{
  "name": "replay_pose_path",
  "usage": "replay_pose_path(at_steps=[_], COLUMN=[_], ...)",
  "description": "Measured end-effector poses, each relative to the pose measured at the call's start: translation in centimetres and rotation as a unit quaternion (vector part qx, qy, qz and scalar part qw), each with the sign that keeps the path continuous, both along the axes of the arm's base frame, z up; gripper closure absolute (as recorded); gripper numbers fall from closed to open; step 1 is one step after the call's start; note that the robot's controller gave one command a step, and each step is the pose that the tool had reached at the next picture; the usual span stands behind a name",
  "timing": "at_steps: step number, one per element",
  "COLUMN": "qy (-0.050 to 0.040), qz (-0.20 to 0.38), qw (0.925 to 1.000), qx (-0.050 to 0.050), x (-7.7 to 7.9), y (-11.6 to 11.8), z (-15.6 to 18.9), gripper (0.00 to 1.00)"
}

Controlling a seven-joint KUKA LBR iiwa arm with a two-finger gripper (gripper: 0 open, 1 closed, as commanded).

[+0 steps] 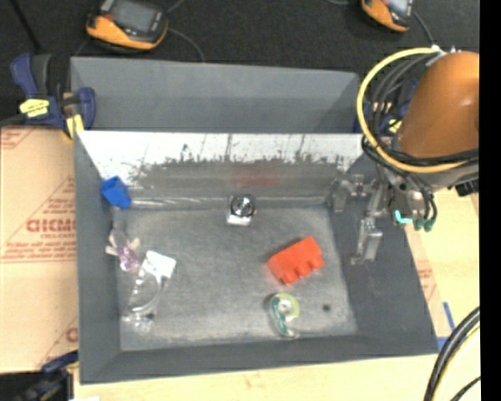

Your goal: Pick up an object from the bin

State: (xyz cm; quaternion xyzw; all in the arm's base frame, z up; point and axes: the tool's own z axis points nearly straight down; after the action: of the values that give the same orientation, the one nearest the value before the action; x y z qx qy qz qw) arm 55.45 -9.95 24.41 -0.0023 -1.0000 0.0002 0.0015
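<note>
the gripper (363,224) hung at the bin's (217,98) right wall, near the orange block (296,261); whether it was open or closed couldn't be told.

The bin (217,98) is plain grey, its far wall whitish with dark streaks. Left of the orange-red brick (296,261) lie a blue block (115,192) and a shiny silver piece (240,210); just in front of the brick is a white-and-green ring (284,312).
</note>
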Motion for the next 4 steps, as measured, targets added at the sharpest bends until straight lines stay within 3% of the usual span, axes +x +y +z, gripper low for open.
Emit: replay_pose_path(at_steps=[1,2,3,4], qy=[-0.0020,-0.0023,-0.0043,-0.0023], qz=[0.220,0.170,0.171,0.203], qw=[0.9756,0.9855,0.9853,0.9791], qx=[0.000,0.001,-0.001,0.000], x=[3.1,1.5,1.4,1.7], y=[2.6,3.3,2.7,2.2], z=[-17.6,-14.2,-13.2,-17.5], gripper=[0.00,0.00,0.00,0.00])
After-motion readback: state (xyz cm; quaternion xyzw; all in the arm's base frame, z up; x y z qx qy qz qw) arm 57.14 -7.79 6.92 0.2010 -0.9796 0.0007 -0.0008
